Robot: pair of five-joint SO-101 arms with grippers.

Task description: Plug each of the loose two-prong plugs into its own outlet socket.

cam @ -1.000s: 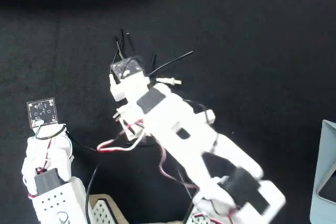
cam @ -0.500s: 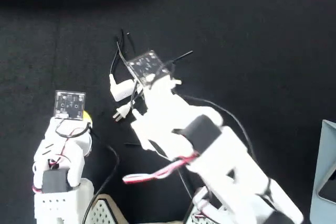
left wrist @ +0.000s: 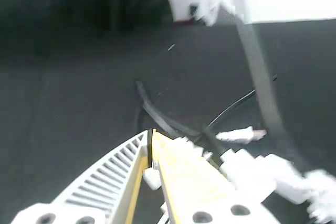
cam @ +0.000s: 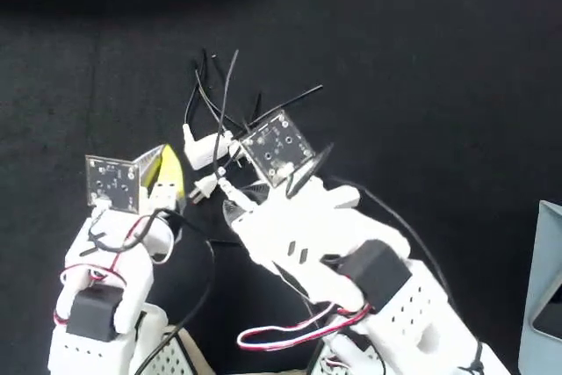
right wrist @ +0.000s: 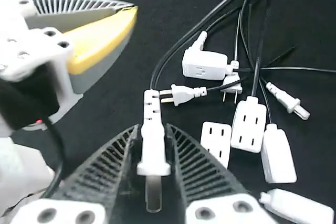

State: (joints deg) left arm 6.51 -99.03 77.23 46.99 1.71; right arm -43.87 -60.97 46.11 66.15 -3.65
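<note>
Right gripper (right wrist: 152,129): clamped on a white two-prong plug (right wrist: 150,106) (ribbed cable end poking out past the fingertips).
Left gripper (left wrist: 149,135): fingers meet at the tips.
Two-prong plug (right wrist: 184,95): flat on the black table (right wrist: 315,35), prongs toward the left gripper, just beside the held plug.

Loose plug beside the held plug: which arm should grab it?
Left, probably. The right tool is shut on a plug, so it is busy; the left tool is shut, holds nothing and sits close to the loose plug.
</note>
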